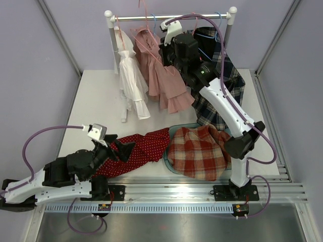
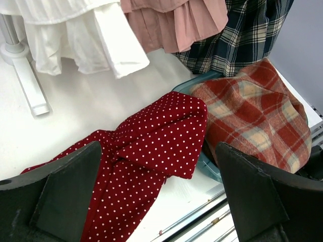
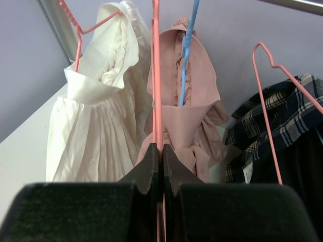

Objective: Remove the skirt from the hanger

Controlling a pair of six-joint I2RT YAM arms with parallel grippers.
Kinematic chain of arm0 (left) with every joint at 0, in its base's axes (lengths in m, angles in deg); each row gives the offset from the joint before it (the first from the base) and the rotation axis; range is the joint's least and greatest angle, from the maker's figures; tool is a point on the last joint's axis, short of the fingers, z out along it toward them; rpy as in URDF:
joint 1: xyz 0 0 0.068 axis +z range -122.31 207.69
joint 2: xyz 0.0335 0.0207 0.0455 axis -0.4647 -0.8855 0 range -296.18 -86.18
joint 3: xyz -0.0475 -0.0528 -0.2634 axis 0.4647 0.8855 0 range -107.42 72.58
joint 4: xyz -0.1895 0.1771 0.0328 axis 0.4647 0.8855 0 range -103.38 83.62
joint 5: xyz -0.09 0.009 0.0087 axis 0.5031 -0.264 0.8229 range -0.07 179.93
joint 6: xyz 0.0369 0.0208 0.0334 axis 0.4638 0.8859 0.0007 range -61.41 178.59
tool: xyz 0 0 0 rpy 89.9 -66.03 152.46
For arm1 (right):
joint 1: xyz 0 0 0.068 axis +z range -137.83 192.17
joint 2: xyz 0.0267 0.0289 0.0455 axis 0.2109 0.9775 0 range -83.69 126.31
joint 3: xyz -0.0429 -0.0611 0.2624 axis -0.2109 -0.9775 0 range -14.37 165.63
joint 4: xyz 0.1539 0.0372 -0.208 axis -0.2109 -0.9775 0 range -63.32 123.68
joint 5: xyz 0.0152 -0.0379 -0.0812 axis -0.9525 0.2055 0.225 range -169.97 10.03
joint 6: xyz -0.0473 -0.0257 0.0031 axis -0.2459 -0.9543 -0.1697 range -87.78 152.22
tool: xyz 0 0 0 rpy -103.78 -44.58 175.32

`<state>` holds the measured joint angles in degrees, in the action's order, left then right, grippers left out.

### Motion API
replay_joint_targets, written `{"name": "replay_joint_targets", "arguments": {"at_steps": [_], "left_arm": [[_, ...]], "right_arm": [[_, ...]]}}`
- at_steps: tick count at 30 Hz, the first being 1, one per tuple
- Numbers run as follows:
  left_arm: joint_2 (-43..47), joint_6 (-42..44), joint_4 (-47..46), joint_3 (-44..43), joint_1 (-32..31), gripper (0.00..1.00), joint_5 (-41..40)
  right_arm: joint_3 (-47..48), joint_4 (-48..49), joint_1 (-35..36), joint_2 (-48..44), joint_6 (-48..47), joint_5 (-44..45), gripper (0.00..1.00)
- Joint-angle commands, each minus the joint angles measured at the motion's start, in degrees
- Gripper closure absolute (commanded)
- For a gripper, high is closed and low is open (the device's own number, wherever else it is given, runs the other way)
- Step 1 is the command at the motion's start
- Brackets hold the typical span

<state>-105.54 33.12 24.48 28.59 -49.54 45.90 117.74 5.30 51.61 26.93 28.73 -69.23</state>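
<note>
A pink ruffled skirt (image 1: 164, 75) hangs on the rack rail (image 1: 171, 17), between a white garment (image 1: 132, 80) and a navy plaid skirt (image 1: 227, 80). My right gripper (image 1: 169, 48) is up at the rail. In the right wrist view it (image 3: 161, 151) is shut on a thin pink hanger wire (image 3: 156, 75) in front of the pink skirt (image 3: 202, 121); a blue hanger (image 3: 187, 50) runs beside it. My left gripper (image 1: 121, 146) is open and empty, well above a red polka-dot garment (image 2: 151, 146) on the table.
A teal basin (image 2: 209, 169) at front right holds a red plaid garment (image 1: 199, 151). The polka-dot garment (image 1: 146, 146) drapes over its left rim. The rack's white foot (image 2: 30, 91) stands on the table at left. A second blue hanger (image 3: 272, 101) carries the navy plaid skirt (image 3: 282, 111).
</note>
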Motion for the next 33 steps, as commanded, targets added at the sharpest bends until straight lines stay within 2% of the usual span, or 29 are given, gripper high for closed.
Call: {"name": "replay_joint_targets", "arguments": {"at_steps": [1, 6, 11, 16, 19, 20, 21, 23, 24, 27, 29, 30, 31, 32, 33], "left_arm": [[0.81, -1.95, -1.04, 0.92, 0.15, 0.01, -0.88], [0.90, -1.86, -1.04, 1.18, 0.15, 0.01, -1.32], [1.34, -1.51, -1.04, 1.10, 0.15, 0.01, -1.41], [1.25, -1.33, -0.95, 0.92, 0.15, 0.01, -1.58], [1.25, -0.81, -0.87, 0.40, 0.15, 0.01, -1.67], [1.16, -0.28, -0.69, 0.22, 0.15, 0.01, -1.67], [1.07, -0.19, -0.43, -0.13, 0.15, 0.01, -1.76], [0.64, 0.33, 0.80, -1.62, 0.15, 0.01, -2.11], [0.55, 0.42, 1.41, -2.15, 0.15, 0.01, -2.46], [-0.07, 1.30, 2.82, -3.38, 0.15, 0.01, -3.16], [-0.16, 2.18, 2.83, -3.56, 0.15, 0.01, -3.52], [-0.07, 2.53, 2.74, -3.56, 0.15, 0.01, -3.61], [-0.07, 2.80, 2.65, -3.56, 0.15, 0.01, -3.61], [0.02, 2.97, 2.48, -3.74, 0.15, 0.01, -3.69], [0.02, 3.06, 2.47, -3.74, 0.15, 0.01, -3.69]], "right_arm": [[6.47, 2.63, 0.46, 2.82, 0.94, 2.53, 1.00], [5.71, 1.84, 1.16, 4.86, 0.50, 2.27, 1.00], [-2.91, 5.35, 1.69, 1.79, -0.12, 2.09, 1.00], [-5.63, 5.61, 2.22, -0.49, -0.82, 1.39, 0.88], [-7.48, 5.62, 2.57, -3.04, -1.52, 1.04, 0.69], [-8.01, 5.44, 2.57, -4.18, -2.48, 0.08, 0.60], [-8.88, 5.62, 2.57, -5.50, -3.01, -0.11, 0.44], [-12.83, 6.06, 2.57, -10.59, -5.90, -1.76, 0.30], [-14.15, 5.71, 2.57, -12.44, -7.75, -3.26, 0.17], [-19.42, -3.47, 2.57, -20.16, -19.40, -14.13, 0.00], [-21.54, -8.42, 2.57, -22.73, -25.14, -27.04, 0.00], [-23.90, -14.88, 2.57, -24.48, -28.82, -32.31, 0.01], [-24.70, -19.21, 2.57, -25.02, -37.65, -43.50, 0.01], [-26.54, -28.65, 2.57, -25.72, -43.30, -49.09, 0.01], [-28.12, -32.14, 2.66, -25.73, -48.67, -53.85, 0.01]]}}
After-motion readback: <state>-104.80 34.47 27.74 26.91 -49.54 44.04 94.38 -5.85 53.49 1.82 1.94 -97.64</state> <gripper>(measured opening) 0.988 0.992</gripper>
